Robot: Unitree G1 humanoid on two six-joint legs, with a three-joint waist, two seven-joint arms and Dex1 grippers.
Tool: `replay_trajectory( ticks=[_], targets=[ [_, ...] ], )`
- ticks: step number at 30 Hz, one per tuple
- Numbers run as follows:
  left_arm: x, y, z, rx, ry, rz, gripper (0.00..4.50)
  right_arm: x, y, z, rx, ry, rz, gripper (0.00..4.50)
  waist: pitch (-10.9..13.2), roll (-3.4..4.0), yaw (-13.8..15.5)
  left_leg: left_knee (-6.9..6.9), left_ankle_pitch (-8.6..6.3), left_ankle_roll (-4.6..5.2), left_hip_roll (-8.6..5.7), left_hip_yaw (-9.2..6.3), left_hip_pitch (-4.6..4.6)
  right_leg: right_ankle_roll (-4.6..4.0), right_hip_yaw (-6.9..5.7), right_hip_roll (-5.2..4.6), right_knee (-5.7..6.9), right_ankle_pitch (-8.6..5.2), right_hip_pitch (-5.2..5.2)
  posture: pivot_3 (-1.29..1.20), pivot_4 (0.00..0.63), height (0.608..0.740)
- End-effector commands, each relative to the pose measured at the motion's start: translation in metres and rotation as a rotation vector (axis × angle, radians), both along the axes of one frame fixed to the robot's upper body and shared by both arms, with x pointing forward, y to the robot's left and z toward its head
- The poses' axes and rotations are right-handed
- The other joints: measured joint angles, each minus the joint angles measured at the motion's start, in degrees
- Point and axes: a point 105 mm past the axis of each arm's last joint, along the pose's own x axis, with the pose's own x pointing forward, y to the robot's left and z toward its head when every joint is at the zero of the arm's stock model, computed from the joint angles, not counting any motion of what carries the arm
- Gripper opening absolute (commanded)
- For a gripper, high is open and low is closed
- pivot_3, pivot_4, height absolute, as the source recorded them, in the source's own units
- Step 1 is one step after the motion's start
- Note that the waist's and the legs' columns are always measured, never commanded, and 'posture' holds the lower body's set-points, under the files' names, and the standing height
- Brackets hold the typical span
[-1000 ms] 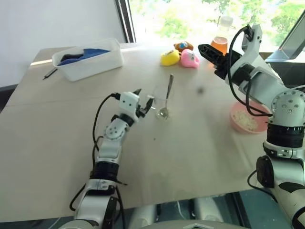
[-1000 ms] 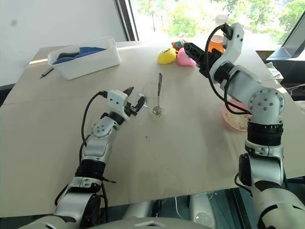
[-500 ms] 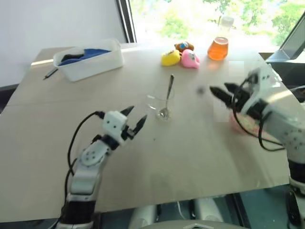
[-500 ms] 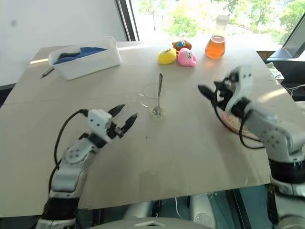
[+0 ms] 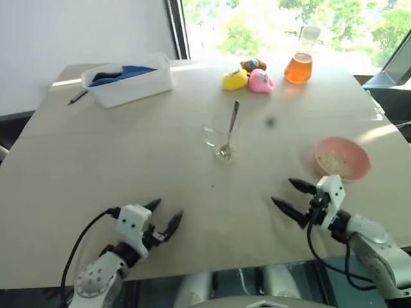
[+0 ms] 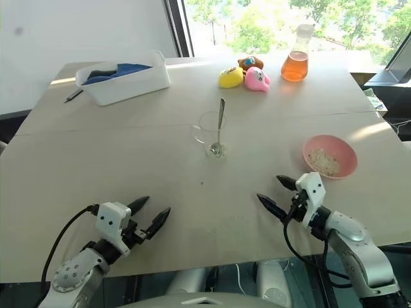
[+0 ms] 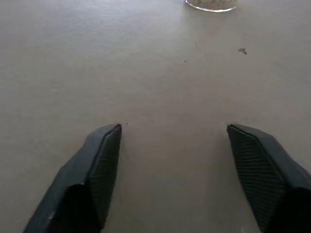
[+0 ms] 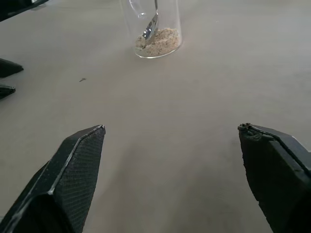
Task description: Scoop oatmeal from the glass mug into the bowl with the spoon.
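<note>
We see the glass mug [image 6: 210, 136] standing near the middle of the table [image 6: 77, 167]. It is clear and thin, almost hard to see, and it is upright. In its bottom lies a low layer of pale beige oatmeal [image 8: 158, 41]. The spoon [image 6: 219, 128] stands inside the mug, with its shiny oval end down in the flakes and its thin handle leaning over the rim toward 12 o'clock.

The bowl [image 6: 329, 156] is salmon pink, round and shallow. It sits at about 3 o'clock from the mug, well apart from it, and it holds a small portion of the same flakes.

The left gripper [image 6: 147, 217] is near the table edge at about 7 o'clock from the mug, with its two black fingers spread wide and nothing between them. The right gripper [image 6: 277, 194] is at about 5 o'clock from the mug, just beside the bowl at its 7 o'clock. Its fingers are also wide apart and empty.

Compared with one second ago, both arms have come back toward the near edge. Then the left gripper was just beside the mug, and the right one was raised high, in front of the flask [image 6: 297, 54] at the far side. The left fingers stand wider now than before. The mug, the spoon and the bowl keep their places on the table.
</note>
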Motion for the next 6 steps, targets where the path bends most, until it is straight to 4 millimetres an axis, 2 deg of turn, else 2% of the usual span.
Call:
replay_trajectory(
  ticks=[1,6],
  targets=[
    [-0.0002,-0.0013,0.0103,0.028,-0.049,0.009,4.49,-0.0053,-0.0029,0.0018,0.004,0.002,0.038,4.50,0.0,0.00,0.0,-0.01,0.00,0.00,0.00,-0.01,0.00,0.00,-0.01,0.00,0.00,0.00,0.00,0.00,0.150,0.740],
    [-0.0023,-0.0032,0.0094,0.028,-0.041,0.006,4.49,-0.0044,-0.0064,-0.0018,0.001,0.011,0.043,4.50,0.0,0.00,-0.1,-0.01,0.00,0.00,0.00,0.03,-0.01,0.00,0.02,-0.01,-0.02,0.00,0.00,0.00,0.150,0.740]
  ],
)
